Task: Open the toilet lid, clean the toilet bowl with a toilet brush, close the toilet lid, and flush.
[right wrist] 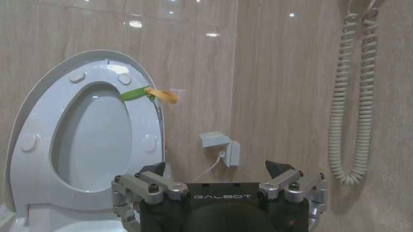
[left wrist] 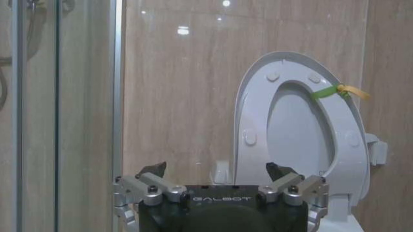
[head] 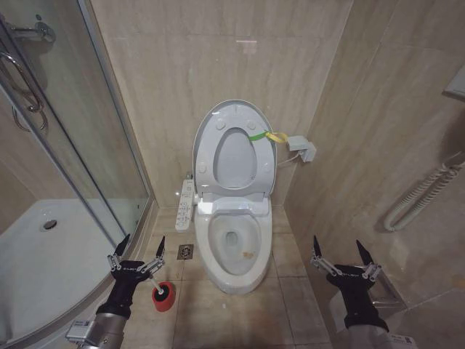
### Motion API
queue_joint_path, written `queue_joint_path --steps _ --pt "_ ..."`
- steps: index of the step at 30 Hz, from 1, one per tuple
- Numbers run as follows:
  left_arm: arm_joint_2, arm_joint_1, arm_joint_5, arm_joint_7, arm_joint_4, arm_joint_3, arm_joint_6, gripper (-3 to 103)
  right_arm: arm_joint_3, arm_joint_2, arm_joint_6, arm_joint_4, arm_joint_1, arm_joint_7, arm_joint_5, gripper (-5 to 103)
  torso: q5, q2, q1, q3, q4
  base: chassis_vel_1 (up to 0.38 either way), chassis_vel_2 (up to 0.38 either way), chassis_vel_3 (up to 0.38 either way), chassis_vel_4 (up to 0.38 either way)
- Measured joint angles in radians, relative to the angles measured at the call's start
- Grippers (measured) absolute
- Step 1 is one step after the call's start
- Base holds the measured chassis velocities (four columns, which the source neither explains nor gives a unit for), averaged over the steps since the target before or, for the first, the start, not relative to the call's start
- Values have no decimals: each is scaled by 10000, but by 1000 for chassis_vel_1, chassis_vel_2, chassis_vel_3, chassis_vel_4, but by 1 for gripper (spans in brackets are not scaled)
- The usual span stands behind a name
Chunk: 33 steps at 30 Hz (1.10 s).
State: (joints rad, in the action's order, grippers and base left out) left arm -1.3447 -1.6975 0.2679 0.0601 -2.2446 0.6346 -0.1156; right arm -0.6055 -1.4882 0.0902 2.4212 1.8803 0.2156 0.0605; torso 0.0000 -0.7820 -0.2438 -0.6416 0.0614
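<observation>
From the head view, the toilet lid (head: 234, 116) stood raised against the wall with the seat ring up against it, its yellow-green strap (head: 266, 136) hanging off the right edge, and the toilet bowl (head: 233, 243) lay open below. The toilet brush (head: 163, 296) sat in its red holder on the floor, just beside my left pincer (head: 136, 249), which was spread wide and held nothing. I judged the brush light and stiff, its thin handle the place to pinch, though I could barely make the handle out. My right pincer (head: 338, 251) hung spread and empty to the right of the bowl, near the wall.

In the left wrist view, the left pincer (left wrist: 216, 170) was spread, touching nothing, the lid (left wrist: 258, 92) ahead.

In the right wrist view, the right pincer (right wrist: 216, 168) was likewise spread and empty. The strap (right wrist: 148, 93) looked soft, a fair handle for the smooth, probably slippery lid (right wrist: 38, 101).
</observation>
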Motion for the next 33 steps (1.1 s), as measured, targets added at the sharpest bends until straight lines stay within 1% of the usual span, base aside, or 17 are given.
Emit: queue_joint_path --steps 33 --pt "0 -1 0 0 0 0 0 100 0 0 0 0 0 0 0 100 0 0 0 0 0 0 0 0 0"
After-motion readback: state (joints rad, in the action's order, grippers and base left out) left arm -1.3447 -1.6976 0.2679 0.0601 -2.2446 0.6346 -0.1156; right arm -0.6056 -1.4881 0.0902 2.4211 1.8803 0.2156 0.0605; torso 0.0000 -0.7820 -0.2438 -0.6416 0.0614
